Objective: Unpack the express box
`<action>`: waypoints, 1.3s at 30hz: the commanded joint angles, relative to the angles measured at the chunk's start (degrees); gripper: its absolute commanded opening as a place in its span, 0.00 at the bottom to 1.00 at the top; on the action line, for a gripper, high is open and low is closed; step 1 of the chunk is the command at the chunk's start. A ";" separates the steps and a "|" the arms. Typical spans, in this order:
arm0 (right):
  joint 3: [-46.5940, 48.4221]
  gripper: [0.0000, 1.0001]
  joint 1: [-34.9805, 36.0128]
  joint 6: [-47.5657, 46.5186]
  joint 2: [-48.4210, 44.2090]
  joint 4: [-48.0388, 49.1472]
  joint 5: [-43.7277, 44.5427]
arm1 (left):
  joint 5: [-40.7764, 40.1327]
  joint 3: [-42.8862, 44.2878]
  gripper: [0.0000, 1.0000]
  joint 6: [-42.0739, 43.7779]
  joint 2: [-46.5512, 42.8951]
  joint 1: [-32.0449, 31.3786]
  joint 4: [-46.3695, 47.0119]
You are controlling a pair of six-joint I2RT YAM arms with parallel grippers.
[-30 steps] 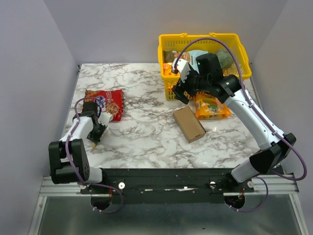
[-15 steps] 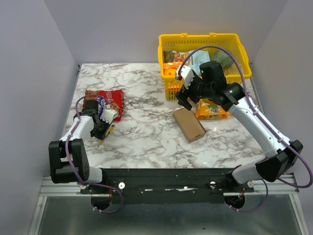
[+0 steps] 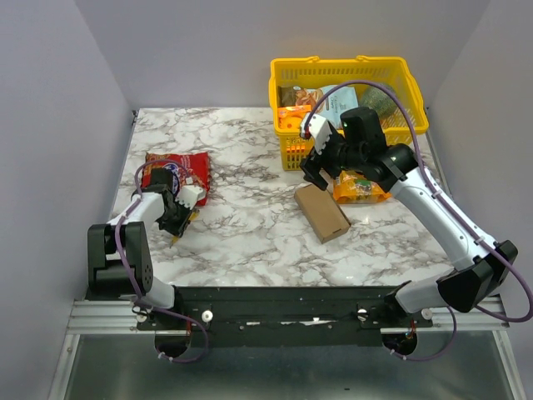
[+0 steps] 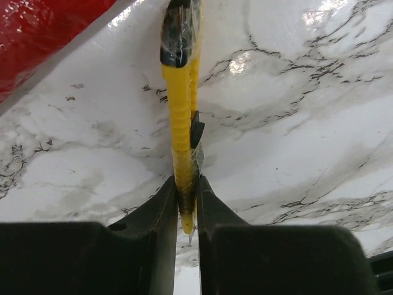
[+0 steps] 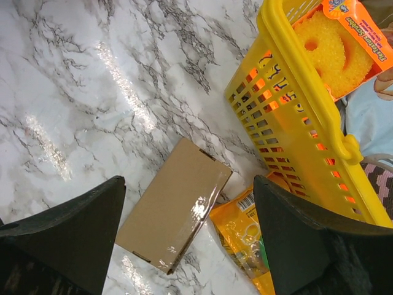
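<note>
Top view: the express box (image 3: 321, 212) lies flat toward the desk's right edge, just in front of the yellow basket (image 3: 348, 92) at the far right corner. The right gripper (image 3: 313, 160) hovers near the box's far end.

Left wrist view: the left gripper (image 4: 186, 187) pinches a yellow utility knife (image 4: 181, 117), with a red snack bag (image 4: 43, 31) beside it.

Right wrist view: the fingers are spread wide, and the box sits below them, taped closed.
</note>
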 commanded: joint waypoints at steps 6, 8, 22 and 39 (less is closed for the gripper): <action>-2.76 0.92 0.49 -0.44 -1.47 2.51 -0.98 | 14.04 0.21 0.00 3.68 -5.96 -0.74 -5.73; -3.37 0.94 0.40 -1.84 -1.73 3.21 -4.22 | 18.55 2.66 0.00 4.57 -9.32 -1.09 -8.37; 12.08 0.84 0.32 -0.44 8.98 4.54 -25.67 | 31.57 32.54 0.00 -3.59 -5.30 -24.82 -6.37; 12.01 0.73 0.32 -1.23 11.09 4.01 -30.17 | 34.13 36.07 0.00 -10.28 -4.41 -28.95 1.64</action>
